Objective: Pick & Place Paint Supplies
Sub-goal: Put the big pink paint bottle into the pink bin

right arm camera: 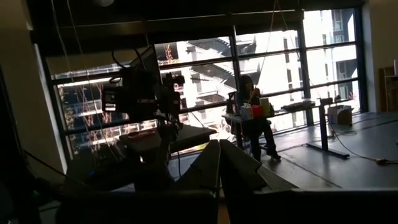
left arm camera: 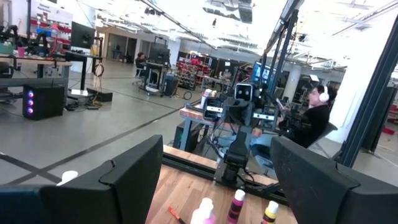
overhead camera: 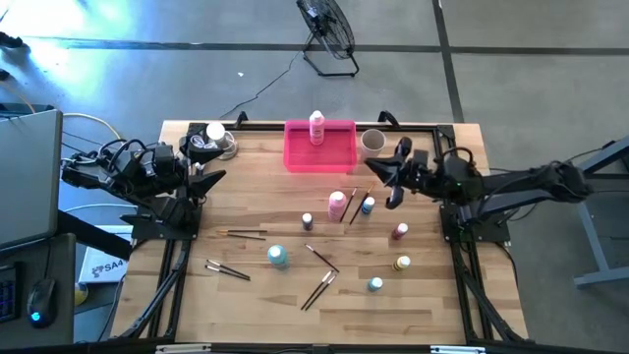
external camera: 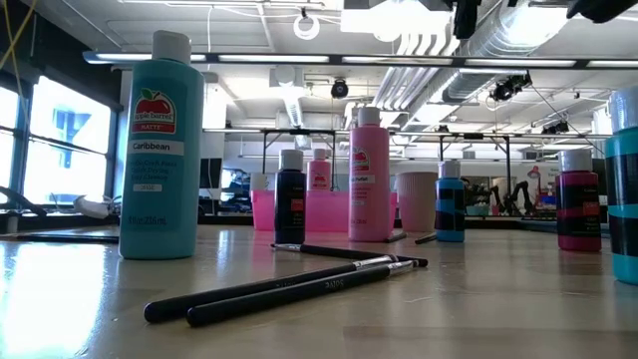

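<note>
A pink white-capped bottle (overhead camera: pixel 316 126) stands in the pink tray (overhead camera: pixel 339 157) at the far edge, next to the beige cup (overhead camera: pixel 372 141). On the table stand another pink bottle (overhead camera: pixel 337 204), a teal bottle (overhead camera: pixel 278 256) and tiny bottles: dark (overhead camera: pixel 308 221), blue (overhead camera: pixel 368 206), dark red (overhead camera: pixel 400 232), yellow (overhead camera: pixel 403 264), teal (overhead camera: pixel 375 285). Thin brushes (overhead camera: pixel 246 233) (overhead camera: pixel 226 269) (overhead camera: pixel 318 289) lie flat. My left gripper (overhead camera: pixel 218 179) is open at the left edge. My right gripper (overhead camera: pixel 373 172) is shut, raised near the cup, holding nothing.
A round white object (overhead camera: pixel 211 138) sits at the table's far left corner. Another brush (overhead camera: pixel 322 258) lies mid-table and two (overhead camera: pixel 352 206) beside the pink bottle. Bare wood (overhead camera: pixel 256 187) lies between the left gripper and the bottles. A person (left arm camera: pixel 311 115) sits beyond the table.
</note>
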### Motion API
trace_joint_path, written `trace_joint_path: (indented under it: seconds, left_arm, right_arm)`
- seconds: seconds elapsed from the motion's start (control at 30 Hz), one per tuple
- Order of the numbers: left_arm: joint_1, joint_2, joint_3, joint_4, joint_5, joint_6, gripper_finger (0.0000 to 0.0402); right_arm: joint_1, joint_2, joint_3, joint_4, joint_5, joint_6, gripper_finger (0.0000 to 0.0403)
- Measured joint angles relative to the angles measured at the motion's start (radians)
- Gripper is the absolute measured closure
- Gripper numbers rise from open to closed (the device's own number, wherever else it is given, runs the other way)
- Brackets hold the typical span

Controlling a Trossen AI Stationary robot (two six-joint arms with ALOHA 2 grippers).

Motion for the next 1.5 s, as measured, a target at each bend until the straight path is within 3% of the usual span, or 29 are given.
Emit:
trace_joint_path:
  seconds: [0.4, 0.73, 1.17, 1.5]
  left_arm:
    - [0.000, 0.000, 0.000, -0.027, 0.000, 0.000, 0.0108]
    - [0.000, 0.000, 0.000, -0.025, 0.000, 0.000, 0.0108]
    - [0.000, 0.000, 0.000, -0.027, 0.000, 0.000, 0.0108]
    - [0.000, 0.000, 0.000, -0.034, -0.001, 0.000, 0.0108]
  right_arm:
    - [-0.004, 0.143, 0.182, -0.076, -0.058, -0.065, 0.0400]
    - [-0.089, 0.190, 0.322, -0.456, -0.271, -0.003, 0.0401]
    - [-0.180, 0.268, 0.342, -0.660, -0.413, 0.076, 0.0401]
    - [-0.184, 0.329, 0.342, -0.619, -0.461, 0.032, 0.0401]
